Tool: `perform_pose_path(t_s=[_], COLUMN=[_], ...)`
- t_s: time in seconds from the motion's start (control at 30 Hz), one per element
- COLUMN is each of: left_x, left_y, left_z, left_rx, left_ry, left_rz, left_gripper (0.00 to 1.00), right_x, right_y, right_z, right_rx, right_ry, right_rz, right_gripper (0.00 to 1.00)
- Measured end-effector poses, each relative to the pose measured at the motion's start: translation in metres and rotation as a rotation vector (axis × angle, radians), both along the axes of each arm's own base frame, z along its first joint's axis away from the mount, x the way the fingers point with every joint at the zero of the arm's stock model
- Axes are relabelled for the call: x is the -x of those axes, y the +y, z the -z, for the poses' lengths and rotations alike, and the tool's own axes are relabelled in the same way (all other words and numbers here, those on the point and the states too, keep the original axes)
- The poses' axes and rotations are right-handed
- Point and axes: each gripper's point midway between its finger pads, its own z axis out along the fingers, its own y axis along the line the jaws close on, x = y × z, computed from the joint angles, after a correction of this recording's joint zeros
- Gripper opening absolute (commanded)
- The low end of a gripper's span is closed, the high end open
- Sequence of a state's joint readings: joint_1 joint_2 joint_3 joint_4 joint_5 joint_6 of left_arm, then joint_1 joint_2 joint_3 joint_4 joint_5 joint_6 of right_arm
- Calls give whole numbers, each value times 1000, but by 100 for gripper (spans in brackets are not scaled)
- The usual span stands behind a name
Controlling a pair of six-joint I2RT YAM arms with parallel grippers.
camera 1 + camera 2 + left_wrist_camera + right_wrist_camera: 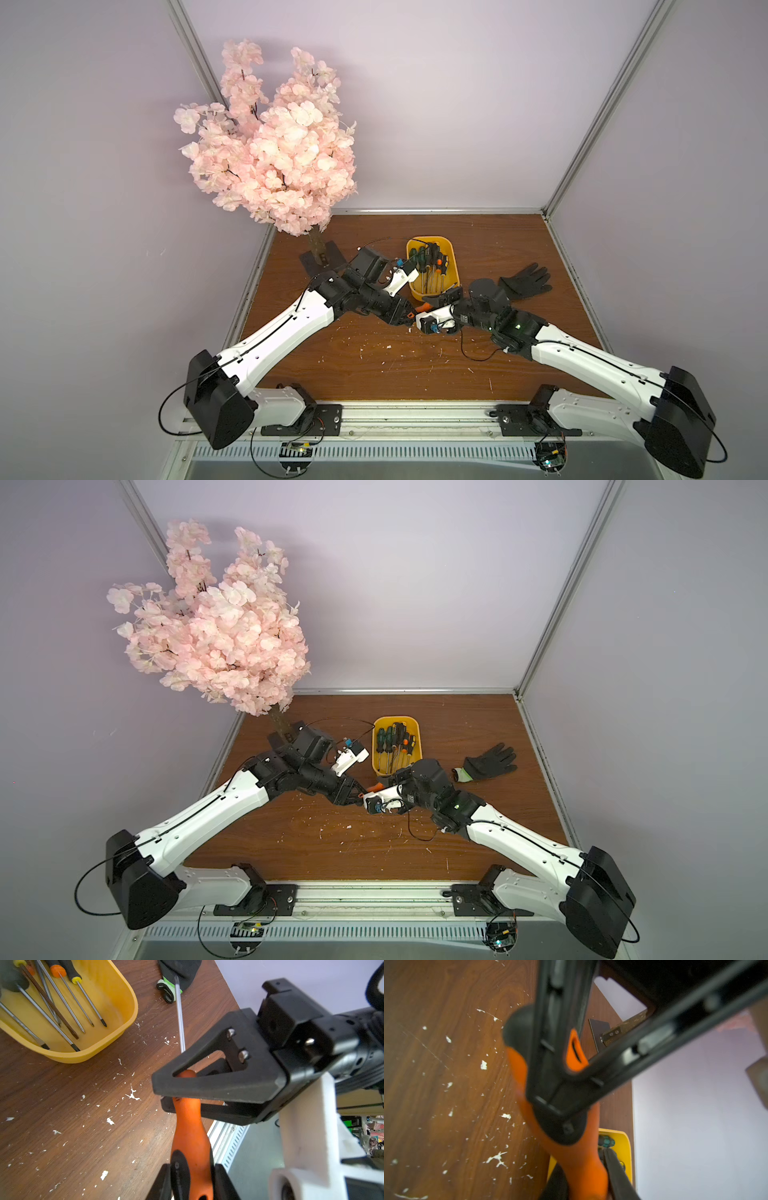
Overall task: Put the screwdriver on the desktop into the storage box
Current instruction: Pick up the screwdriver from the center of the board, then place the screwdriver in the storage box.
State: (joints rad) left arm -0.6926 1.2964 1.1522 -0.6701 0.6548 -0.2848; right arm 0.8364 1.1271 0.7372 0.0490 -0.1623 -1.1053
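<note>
Both arms meet in the middle, just in front of the box (454,266), and there is one screwdriver (190,1136) between them. It hangs over the desktop (374,365), outside the box and close to its near end.

Left gripper (191,1180) first: its jaws are pulled in tight on the thick butt end of the orange-and-black handle, one finger pressed on each side.

The right gripper (164,1098) has the same handle further up, near where the steel shaft (179,1018) begins. Its two black triangular fingers are drawn in with the orange grip pinched between them, and no gap shows. So that is two grips on one tool.

The shaft runs out past the right gripper, long and bare. In the left wrist view its tip shows against the green-edged cuff of the glove (525,280), which lies flat on the desktop to the right of the box.

Inside the box is a bundle of other screwdrivers (432,266) lying lengthwise, handles at the far end and tips at the near end.

Back left stands the pink blossom tree (270,141), well clear of the grippers, and white flecks dot the wood in front of them.
</note>
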Motion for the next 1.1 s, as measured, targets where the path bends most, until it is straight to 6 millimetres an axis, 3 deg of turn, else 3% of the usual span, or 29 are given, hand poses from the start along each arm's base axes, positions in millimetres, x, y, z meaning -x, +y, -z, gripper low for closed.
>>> perform_pose_path(t_s=[0.17,0.23,0.4,0.53,0.8,1.1], left_x=[-3,-5,-16,-30,-54,-52], left_y=[2,2,4,10,47,81], left_z=[-1,-2,-13,-32,-61,-95], left_rx=[-15,-19,-25,-13,-18,5], left_ry=[-12,-24,-85,-164,-290,-407], left_rz=[-14,-22,-60,-115,-292,-452], left_gripper=[22,33,46,63,72,76], right_x=[-2,-3,-9,-9,-14,-29], right_y=[1,1,1,1,-1,-1], right_z=[0,-1,-8,-8,-12,-8], right_rx=[3,0,-33,-45,-81,-155], right_ry=[-5,-9,-13,0,12,118], right_rz=[12,22,58,73,120,229], right_gripper=[0,0,0,0,0,0])
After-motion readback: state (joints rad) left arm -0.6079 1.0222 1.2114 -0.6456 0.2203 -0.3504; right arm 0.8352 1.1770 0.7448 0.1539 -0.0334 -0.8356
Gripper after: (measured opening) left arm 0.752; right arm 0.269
